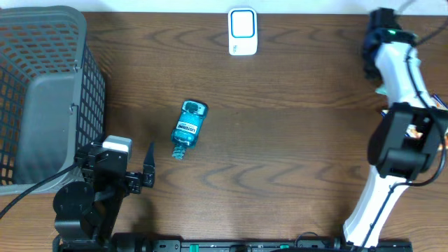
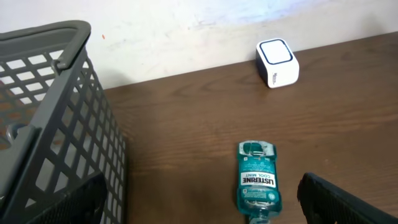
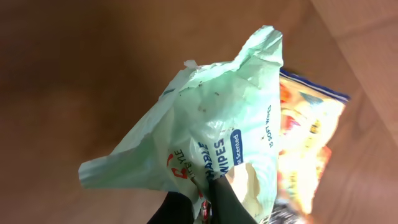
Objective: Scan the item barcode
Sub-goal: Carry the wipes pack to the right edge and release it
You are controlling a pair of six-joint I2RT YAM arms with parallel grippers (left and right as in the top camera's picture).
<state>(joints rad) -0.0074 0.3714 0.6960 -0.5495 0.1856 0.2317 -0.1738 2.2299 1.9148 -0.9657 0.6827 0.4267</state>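
My right gripper (image 3: 208,202) is shut on the lower edge of a pale green wipes pack (image 3: 211,124), whose crumpled film fills the right wrist view; no barcode shows on it. The white scanner (image 1: 243,31) stands at the far middle of the table and also shows in the left wrist view as the scanner (image 2: 277,61). In the overhead view the right arm (image 1: 402,133) is at the table's right edge, hiding the pack. My left gripper (image 1: 117,157) is open at the near left, with nothing between its fingers (image 2: 339,202).
A teal Listerine bottle (image 1: 189,128) lies on its side left of centre, just ahead of the left gripper. A grey mesh basket (image 1: 42,84) fills the left edge. An orange-yellow snack bag (image 3: 311,137) lies behind the wipes pack.
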